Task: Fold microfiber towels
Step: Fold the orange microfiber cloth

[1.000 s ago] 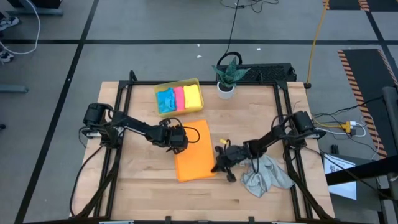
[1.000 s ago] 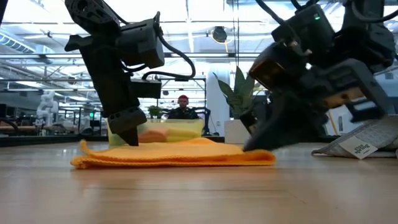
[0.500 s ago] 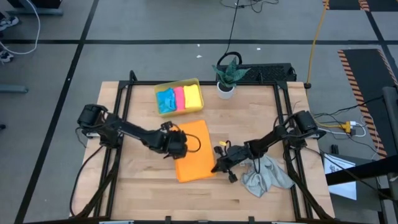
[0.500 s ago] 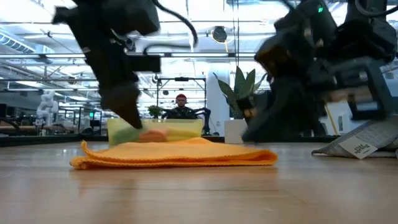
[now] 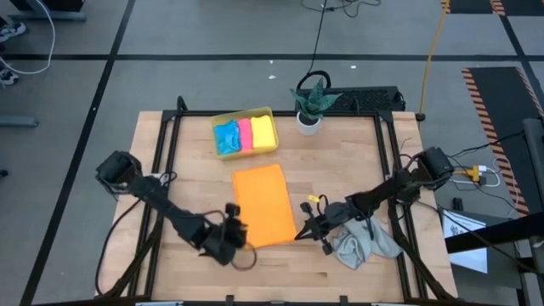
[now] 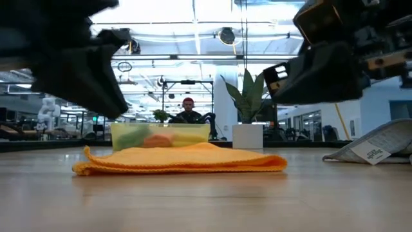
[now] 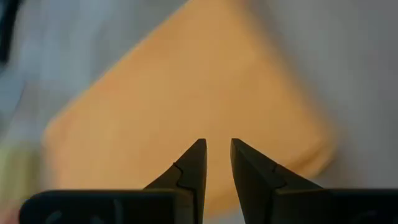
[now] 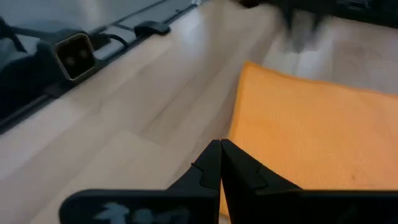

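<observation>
Orange towel (image 5: 263,206): laid folded at frame centre on the desk (image 5: 357,153).
Left tool (image 5: 235,246): slightly parted, nothing held.
Right tool (image 5: 301,232): closed, nothing held.
Risk: fold may be dragged open if an edge is snagged.

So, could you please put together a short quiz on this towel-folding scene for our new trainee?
1. Which towel lies folded on the bare table between the two arms?
2. True or false: the right gripper is shut and holds nothing.
3. Which towels lie in the yellow tray? A) grey, orange, blue B) blue, pink, yellow C) pink, grey, yellow

Key:
1. The orange towel.
2. True; it sits at that towel's right edge, beside the crumpled grey towel.
3. B: the blue towel, pink towel and yellow towel.
</observation>
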You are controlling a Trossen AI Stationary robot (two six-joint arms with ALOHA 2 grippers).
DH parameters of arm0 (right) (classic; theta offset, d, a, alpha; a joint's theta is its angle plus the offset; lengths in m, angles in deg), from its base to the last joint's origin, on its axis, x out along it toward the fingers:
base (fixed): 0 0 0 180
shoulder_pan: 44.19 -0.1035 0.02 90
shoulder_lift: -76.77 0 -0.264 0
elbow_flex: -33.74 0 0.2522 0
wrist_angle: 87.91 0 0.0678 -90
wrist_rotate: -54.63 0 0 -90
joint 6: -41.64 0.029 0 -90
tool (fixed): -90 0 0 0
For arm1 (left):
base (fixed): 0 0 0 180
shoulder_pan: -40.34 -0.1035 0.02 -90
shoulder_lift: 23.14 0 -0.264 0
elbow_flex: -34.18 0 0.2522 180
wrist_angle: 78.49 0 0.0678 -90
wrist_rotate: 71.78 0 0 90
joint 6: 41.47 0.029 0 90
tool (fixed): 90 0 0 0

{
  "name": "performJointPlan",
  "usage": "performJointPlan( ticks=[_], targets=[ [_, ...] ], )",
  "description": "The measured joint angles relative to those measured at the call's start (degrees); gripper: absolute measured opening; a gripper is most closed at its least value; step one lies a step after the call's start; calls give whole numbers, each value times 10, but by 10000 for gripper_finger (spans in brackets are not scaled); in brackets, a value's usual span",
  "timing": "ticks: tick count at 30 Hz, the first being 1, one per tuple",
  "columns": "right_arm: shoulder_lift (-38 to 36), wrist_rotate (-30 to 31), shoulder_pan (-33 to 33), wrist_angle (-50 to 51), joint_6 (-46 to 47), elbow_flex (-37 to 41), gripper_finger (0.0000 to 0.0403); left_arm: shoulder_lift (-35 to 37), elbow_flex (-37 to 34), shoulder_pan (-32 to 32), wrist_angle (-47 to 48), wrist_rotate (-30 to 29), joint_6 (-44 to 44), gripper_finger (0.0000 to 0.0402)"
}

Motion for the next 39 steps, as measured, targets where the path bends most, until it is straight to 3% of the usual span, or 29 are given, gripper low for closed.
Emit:
performJointPlan(
  ticks=[4, 9, 17, 22, 28, 35, 39],
  targets=[
    [6, 14, -6, 0, 0, -1, 0, -45, -1, 24, -62, 7, 73, 79],
    [4, 13, -7, 1, 18, 0, 0, -75, 2, 20, -141, 81, 88, 118],
    [3, 13, -7, 5, 20, 3, 0, -77, 2, 16, -133, 118, 34, 222],
    [5, 13, -7, 8, 18, 3, 0, -75, 3, 16, -94, 109, 0, 240],
    [21, 12, -9, 9, -24, 3, 19, -75, 3, 17, -76, 99, -22, 184],
    [60, 19, -10, 6, -101, 1, 109, -75, 2, 17, -70, 106, -28, 77],
    [86, 73, -19, 22, -176, -17, 149, -75, 2, 17, -69, 107, -27, 25]
  ],
)
